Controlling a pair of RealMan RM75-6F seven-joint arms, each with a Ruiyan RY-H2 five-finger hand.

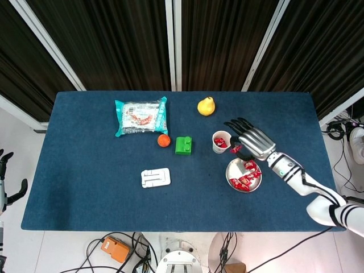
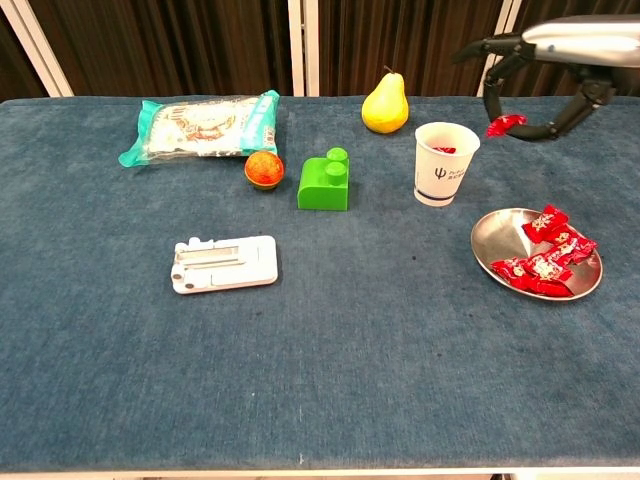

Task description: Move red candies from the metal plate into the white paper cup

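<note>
The right hand pinches one red candy between thumb and a finger, the other fingers spread forward, and it hangs in the air just beside the white paper cup, on the side toward the metal plate. The candy sits above rim height, presumably so it can clear the lip and drop straight in; it is not yet over the opening. Red already shows inside the cup, and a heap of red candies lies in the plate on the desk, so the job looks partway done. The pear, green block, orange ball, snack packet and white stand are well apart from the hand's path. The left hand hangs off the desk's edge, its fingers apart, holding nothing.
</note>
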